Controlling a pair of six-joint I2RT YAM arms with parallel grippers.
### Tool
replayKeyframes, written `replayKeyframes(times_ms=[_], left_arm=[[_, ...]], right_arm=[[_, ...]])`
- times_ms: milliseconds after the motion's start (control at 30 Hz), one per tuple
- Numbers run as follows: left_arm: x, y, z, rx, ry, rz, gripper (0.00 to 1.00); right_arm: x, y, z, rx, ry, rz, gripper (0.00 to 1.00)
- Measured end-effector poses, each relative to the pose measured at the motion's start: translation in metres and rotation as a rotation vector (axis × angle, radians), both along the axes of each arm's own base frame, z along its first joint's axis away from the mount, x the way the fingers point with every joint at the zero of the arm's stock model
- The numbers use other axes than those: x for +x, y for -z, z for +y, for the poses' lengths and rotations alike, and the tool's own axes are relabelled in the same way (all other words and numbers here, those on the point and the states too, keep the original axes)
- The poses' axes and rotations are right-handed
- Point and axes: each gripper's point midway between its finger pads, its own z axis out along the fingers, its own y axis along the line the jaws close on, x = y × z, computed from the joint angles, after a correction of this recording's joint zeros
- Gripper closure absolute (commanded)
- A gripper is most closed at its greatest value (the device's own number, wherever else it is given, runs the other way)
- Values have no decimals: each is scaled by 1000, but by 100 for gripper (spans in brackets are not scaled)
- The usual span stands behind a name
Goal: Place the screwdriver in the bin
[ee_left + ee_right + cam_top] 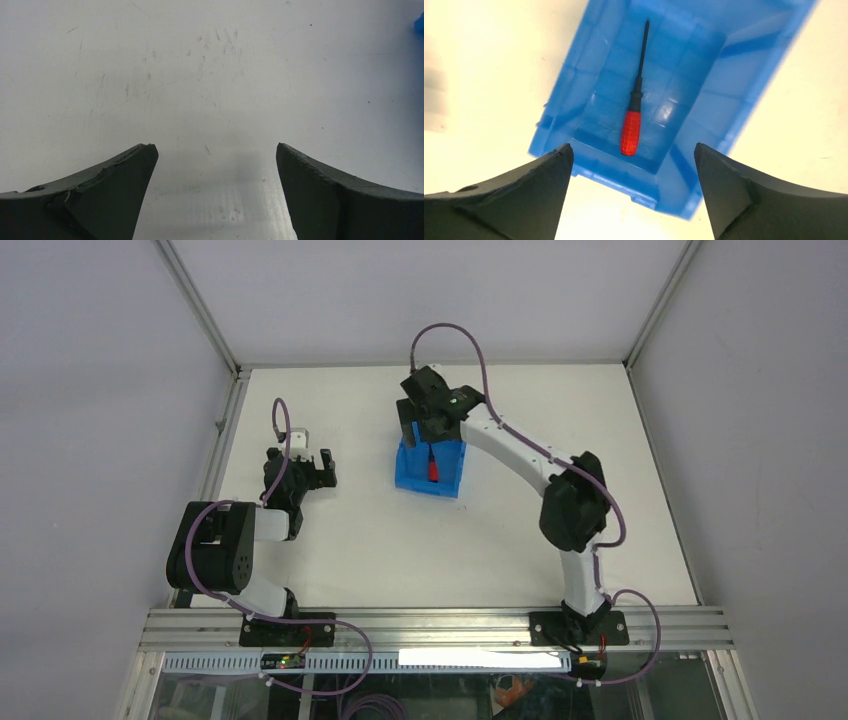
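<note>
The blue bin (410, 476) stands near the middle of the table. The red-handled screwdriver (432, 468) lies flat on the bin's floor. In the right wrist view the screwdriver (631, 131) lies inside the bin (724, 85), shaft pointing away. My right gripper (633, 152) is open and empty, raised above the bin's far end; in the top view it (420, 418) hangs over the bin's back wall. My left gripper (309, 464) is open and empty over bare table at the left; its jaws stand wide apart in the left wrist view (216, 150).
The white table (520, 530) has a metal frame rail (225, 410) along its left edge and grey walls behind. A sliver of the blue bin (420, 22) shows at the top right of the left wrist view.
</note>
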Motion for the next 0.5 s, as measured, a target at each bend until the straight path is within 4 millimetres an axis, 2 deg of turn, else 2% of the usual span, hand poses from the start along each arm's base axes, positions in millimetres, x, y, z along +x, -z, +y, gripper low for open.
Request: replayKeyframes(times_ms=[67, 133, 167, 200, 267, 333, 367, 500], left_arm=[[0, 0, 0, 0, 0, 0, 1], [0, 0, 0, 0, 0, 0, 1], [0, 0, 0, 0, 0, 0, 1], [0, 0, 0, 0, 0, 0, 1], [0, 0, 0, 0, 0, 0, 1], [0, 0, 0, 0, 0, 0, 1], [0, 0, 0, 0, 0, 0, 1], [0, 0, 0, 0, 0, 0, 1]], right_arm=[[1, -33, -8, 19, -6, -59, 1], [-1, -76, -25, 48, -7, -136, 1], [-1, -86, -32, 55, -1, -154, 1], [0, -104, -49, 67, 16, -184, 1], [3, -124, -84, 79, 66, -221, 1], [6, -132, -130, 71, 143, -237, 1], [7, -130, -160, 58, 203, -235, 1], [3, -111, -249, -40, 397, -192, 0]])
